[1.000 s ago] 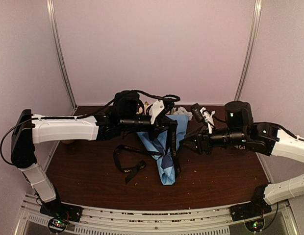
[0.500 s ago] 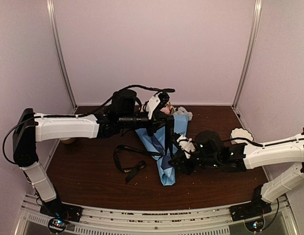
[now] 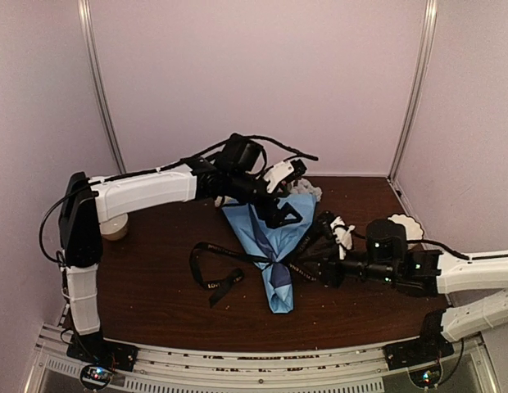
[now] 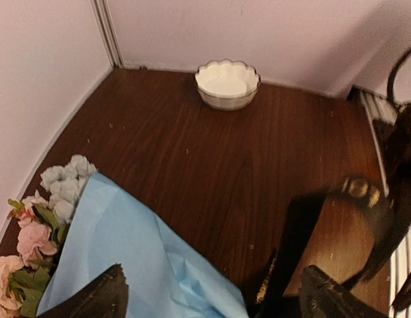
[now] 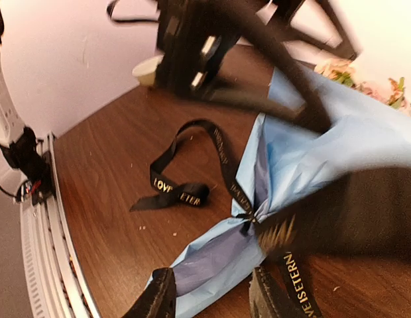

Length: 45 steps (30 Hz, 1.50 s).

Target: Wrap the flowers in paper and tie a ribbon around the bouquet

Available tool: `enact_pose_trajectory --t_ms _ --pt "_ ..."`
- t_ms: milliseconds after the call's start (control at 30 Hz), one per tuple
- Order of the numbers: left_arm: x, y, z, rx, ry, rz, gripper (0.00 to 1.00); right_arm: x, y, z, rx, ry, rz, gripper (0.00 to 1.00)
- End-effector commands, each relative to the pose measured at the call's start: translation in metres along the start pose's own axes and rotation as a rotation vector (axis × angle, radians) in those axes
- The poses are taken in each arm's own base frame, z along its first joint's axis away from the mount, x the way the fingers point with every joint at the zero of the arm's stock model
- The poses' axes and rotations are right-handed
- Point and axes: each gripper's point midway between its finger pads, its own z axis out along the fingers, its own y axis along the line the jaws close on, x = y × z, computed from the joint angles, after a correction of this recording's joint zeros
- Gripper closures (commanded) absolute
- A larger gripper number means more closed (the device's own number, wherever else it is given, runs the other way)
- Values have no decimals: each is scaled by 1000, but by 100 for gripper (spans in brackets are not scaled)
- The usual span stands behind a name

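Left pincer hangs wide open and empty over the upper part of the bouquet, blue paper under it, fingers clear of the wrap. Right pincer, jaws partly apart, hovers well above the table beside the bouquet's narrow end. The bouquet lies mid-surface, flowers toward the far edge, narrow end toward the near edge. The ribbon cinches the waist; one tail loops toward the left edge, the other runs just beside a right finger, though blur hides whether they touch. Risk: nothing pins the bouquet, so a pull on that tail could drag or swing it, or loosen what appears to be a single crossing. Closing low could also catch paper along with the ribbon.
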Motion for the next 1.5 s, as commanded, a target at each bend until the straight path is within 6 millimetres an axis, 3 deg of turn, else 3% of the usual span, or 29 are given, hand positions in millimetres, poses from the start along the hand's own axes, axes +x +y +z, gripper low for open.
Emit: enact_pose_trajectory --t_ms 0,100,200,267,367,433,600,700,833,967,1033,1133,1167,1267,1367,1467 --pt "88 -25 -22 106 409 -9 2 -19 -25 -26 43 -144 138 60" --pt "108 -29 -42 92 502 12 2 -20 -44 -37 104 -175 182 59" --pt "126 -8 -66 -52 554 -7 2 -22 -57 -42 153 -177 195 58" --pt "139 27 -92 -181 536 -138 2 -23 -58 -42 159 -169 193 58" --pt "191 77 -124 -366 586 -362 3 -22 -56 -40 144 -157 193 57" --pt "224 89 -131 -400 632 -419 7 -20 -55 -37 134 -152 195 57" --pt "275 86 -126 -376 738 -463 19 -17 -51 -29 113 -114 200 56" --pt "294 84 -127 -370 781 -511 35 -17 -50 -29 107 -112 205 56" --pt "296 73 -127 -331 762 -539 61 -16 -52 -32 119 -109 200 56" --pt "306 71 -130 -345 794 -530 100 -19 -53 -37 130 -120 194 56" --pt "306 71 -132 -351 791 -521 100 -22 -53 -40 131 -129 190 56" --pt "288 70 -132 -335 725 -486 100 -28 -52 -46 131 -150 187 56" --pt "274 66 -130 -305 665 -466 100 -30 -51 -49 127 -157 185 56" --pt "207 41 -126 -192 423 -363 100 -37 -46 -55 112 -171 170 55" --pt "127 -9 -126 -42 201 -171 100 -48 -36 -59 59 -183 145 55" --pt "59 -87 -128 127 28 90 100 -62 -20 -61 -22 -191 124 54"
